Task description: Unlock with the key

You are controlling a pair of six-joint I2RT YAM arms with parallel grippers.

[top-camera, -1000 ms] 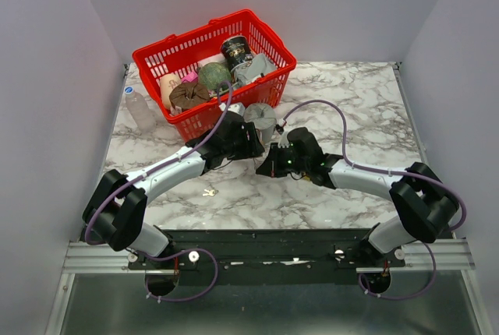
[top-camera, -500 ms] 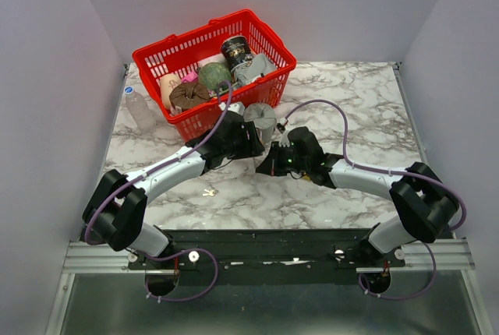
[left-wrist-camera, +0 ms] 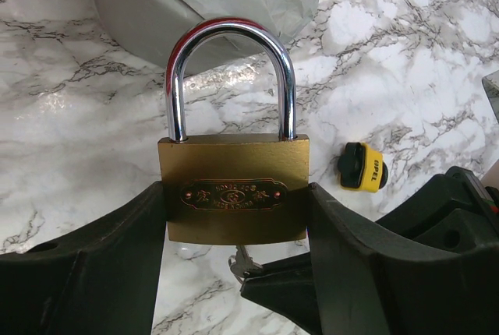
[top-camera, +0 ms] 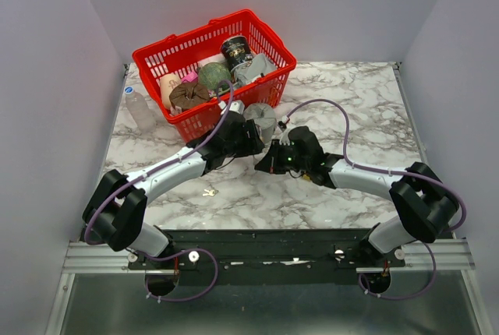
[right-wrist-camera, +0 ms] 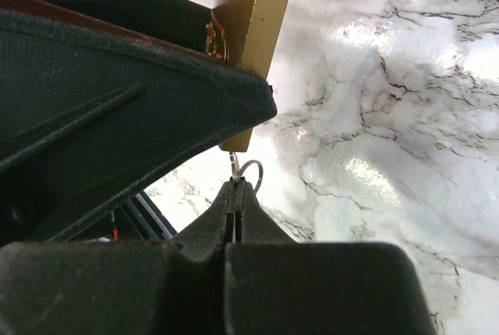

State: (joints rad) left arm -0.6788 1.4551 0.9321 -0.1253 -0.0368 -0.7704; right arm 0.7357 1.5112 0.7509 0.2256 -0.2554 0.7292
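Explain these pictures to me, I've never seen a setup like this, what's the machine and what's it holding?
Two robot arms are bolted at the edge of a marble table. One picture looks down from above; the other two come from cameras on each wrist. The left gripper holds a brass padlock by its sides. The right gripper is shut on a small key, its tip at the padlock's underside. On the table sit a red basket of odds and ends, a plastic bottle and loose keys.

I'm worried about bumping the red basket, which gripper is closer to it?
Left. The left gripper, clamping the padlock, sits just in front of the red basket; the right gripper, pinching the key, is nearer the bases.
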